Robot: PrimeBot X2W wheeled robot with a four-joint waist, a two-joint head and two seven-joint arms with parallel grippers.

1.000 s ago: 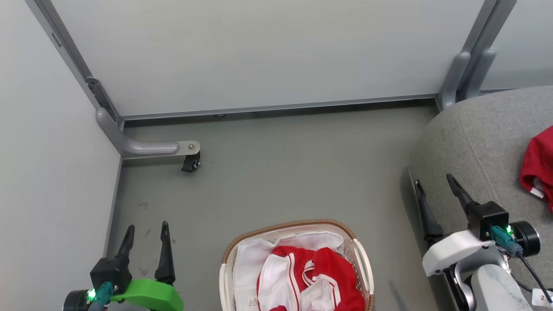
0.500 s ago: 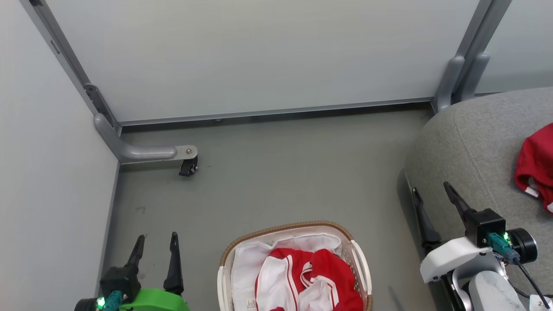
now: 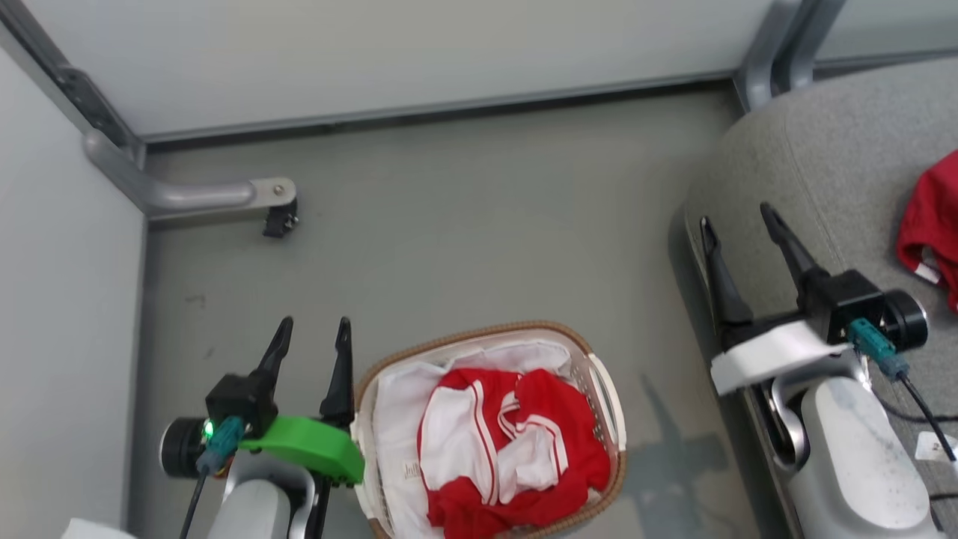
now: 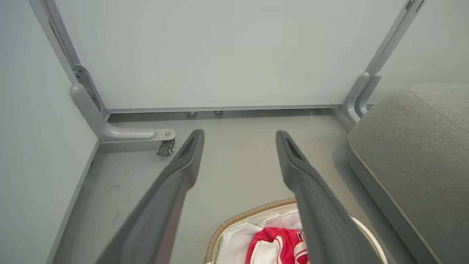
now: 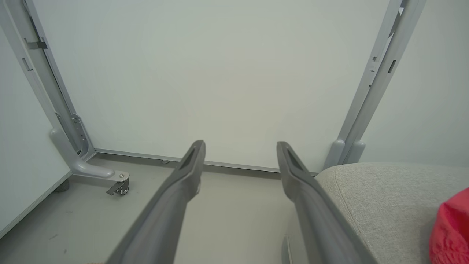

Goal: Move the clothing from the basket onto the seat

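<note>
Red clothing with white trim [image 3: 509, 442] lies bunched in the white basket [image 3: 606, 389] with the brown woven rim, on the floor at the head view's bottom centre. The left wrist view catches the same clothing [image 4: 278, 245] low down. Another red garment [image 3: 928, 224] rests on the grey seat [image 3: 823, 157] at the right; it shows as a red edge [image 5: 450, 234] in the right wrist view. My left gripper [image 3: 313, 329] stands open just left of the basket, holding nothing. My right gripper [image 3: 737, 217] is open and empty at the seat's left edge.
Pale partition walls [image 3: 374, 52] close off the far side and the left. A grey metal foot with a small black caster [image 3: 278, 221] juts onto the floor at the left. Bare grey floor [image 3: 486, 224] lies between the basket and the far wall.
The head camera has tilted down, so the whole scene has shifted and more of the basket shows. Both grippers sit higher in the picture, still open.
</note>
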